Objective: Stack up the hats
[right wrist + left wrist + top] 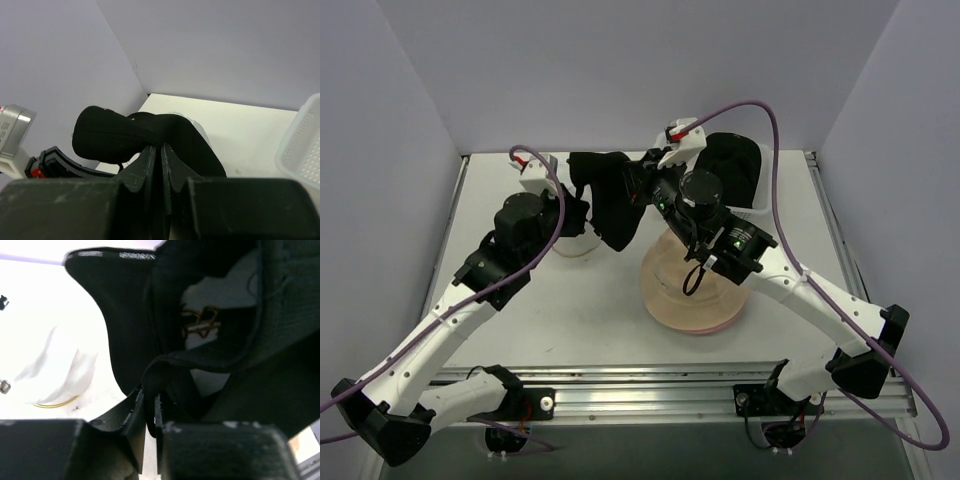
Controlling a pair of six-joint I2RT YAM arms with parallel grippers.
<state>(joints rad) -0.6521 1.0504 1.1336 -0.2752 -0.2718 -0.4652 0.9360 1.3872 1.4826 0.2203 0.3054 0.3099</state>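
Black hat (pixel 608 205) aloft — pinched by left gripper (pixel 150 412), right gripper (pixel 161 151).

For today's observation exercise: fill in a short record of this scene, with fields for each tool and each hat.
left tool: shut on edge of held black hat
right tool: shut on the same hat
held black hat: stretched between both tools, far centre
pink hat: on the table beneath the right arm
white cap: on the table near the left tool
far black hat: far right corner
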